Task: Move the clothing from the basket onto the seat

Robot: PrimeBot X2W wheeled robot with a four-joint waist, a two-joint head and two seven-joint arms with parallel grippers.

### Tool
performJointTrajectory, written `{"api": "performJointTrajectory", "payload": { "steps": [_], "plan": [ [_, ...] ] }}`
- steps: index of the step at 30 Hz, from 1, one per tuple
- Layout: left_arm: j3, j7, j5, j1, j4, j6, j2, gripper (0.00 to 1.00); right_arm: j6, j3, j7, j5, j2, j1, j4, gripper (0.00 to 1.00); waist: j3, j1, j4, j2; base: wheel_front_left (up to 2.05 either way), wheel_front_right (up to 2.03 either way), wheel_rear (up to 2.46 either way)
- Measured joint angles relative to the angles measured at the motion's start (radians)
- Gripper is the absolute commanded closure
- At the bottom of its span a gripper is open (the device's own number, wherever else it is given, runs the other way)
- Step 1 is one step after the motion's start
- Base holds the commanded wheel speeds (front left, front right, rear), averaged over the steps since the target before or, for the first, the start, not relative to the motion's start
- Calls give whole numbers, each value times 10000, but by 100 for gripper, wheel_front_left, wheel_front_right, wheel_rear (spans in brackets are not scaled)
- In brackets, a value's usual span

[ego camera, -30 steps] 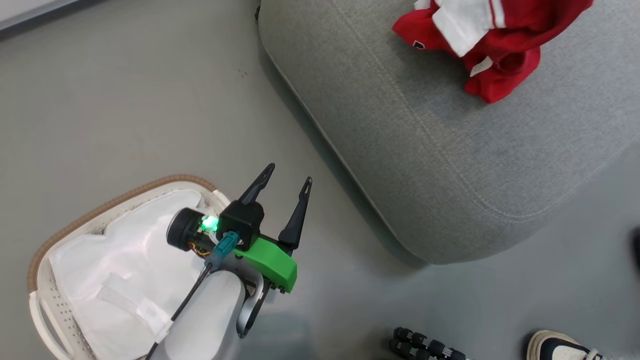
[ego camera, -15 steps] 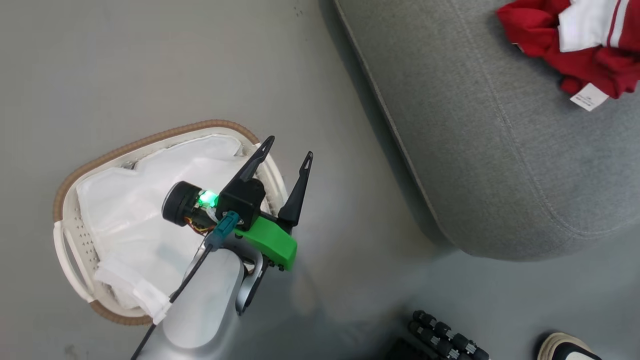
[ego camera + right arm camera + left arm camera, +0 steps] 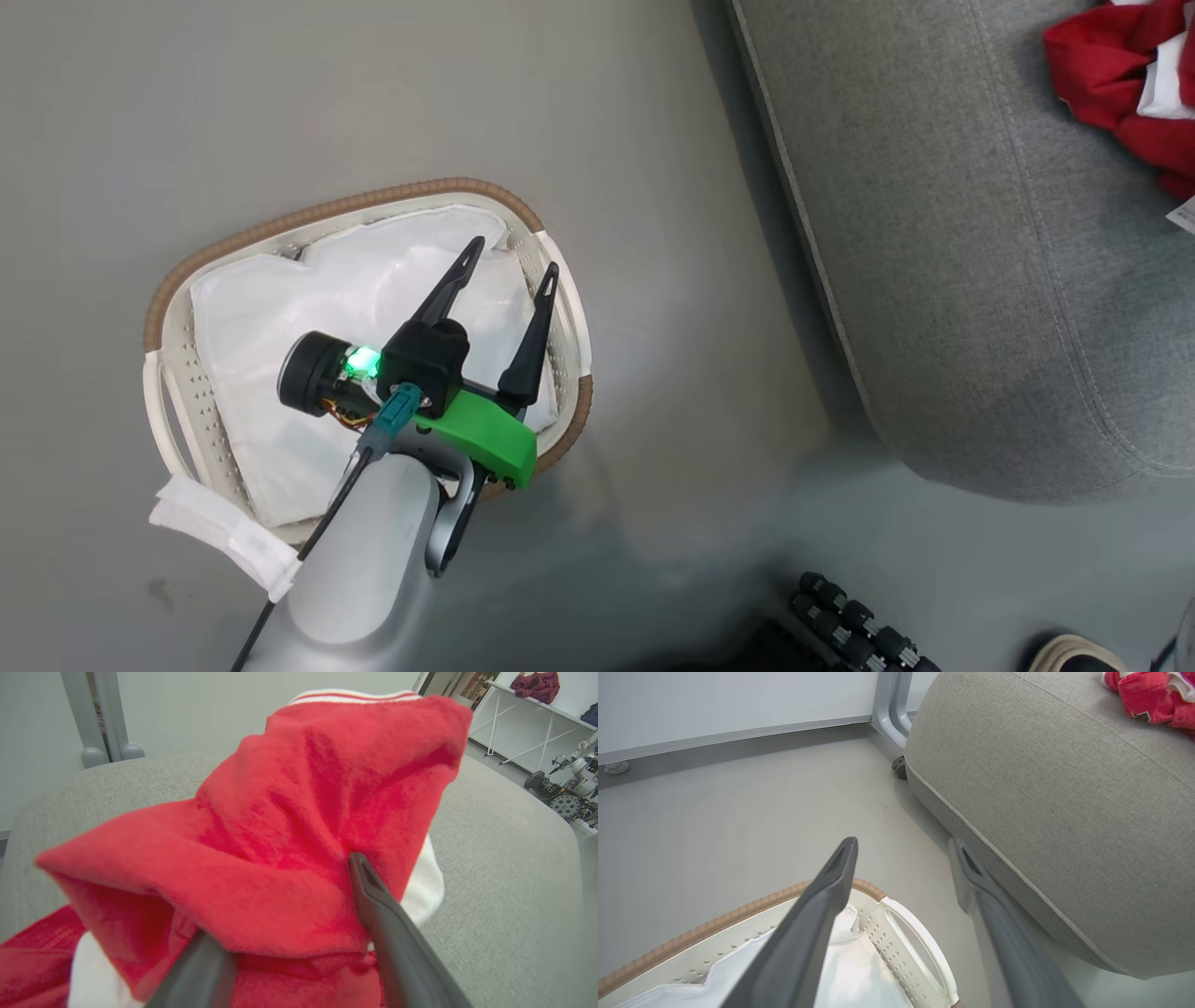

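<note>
Head view swung: whole basket visible, left fingers spread above it; right fingers parted around clothing on seat.

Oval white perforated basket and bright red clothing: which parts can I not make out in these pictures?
- Head view: the open left gripper and a plain white sheet liner cover the basket's inside; anything beneath is hidden.
- Head view: the clothing on the grey fabric seat is cut off by the right edge.
- Right wrist view: red cloth buries one fingertip of the right gripper, so its grip is unclear.
</note>
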Motion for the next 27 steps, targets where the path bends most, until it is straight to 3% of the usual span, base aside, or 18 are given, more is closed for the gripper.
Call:
{"api": "performJointTrajectory", "payload": {
  "steps": [5, 12, 22, 27],
  "plan": [
    [157, 0, -82, 35, -59, 92, -10, 0, -2, -242, 0, 721, 389, 1176, -1239, 0, -358, 0, 3, 0, 0, 0, 0],
    [702, 0, -178, 547, -136, 230, -10, 0, -2, 349, 0, 1262, 1051, 3173, -2516, 0, -1176, -1, -4, 0, 0, 0, 0],
    [1599, 0, -40, 1288, -395, 654, -13, 0, -2, 2295, 0, 1480, 1534, 4664, -3522, 0, -2285, -2, 298, 0, 0, 0, 0],
    [2056, 0, -282, 1731, -527, 999, -15, 0, -2, 3542, 0, 1507, 1814, 4785, -3789, 0, -2802, -2, 806, 0, 0, 0, 0]
  ]
}}
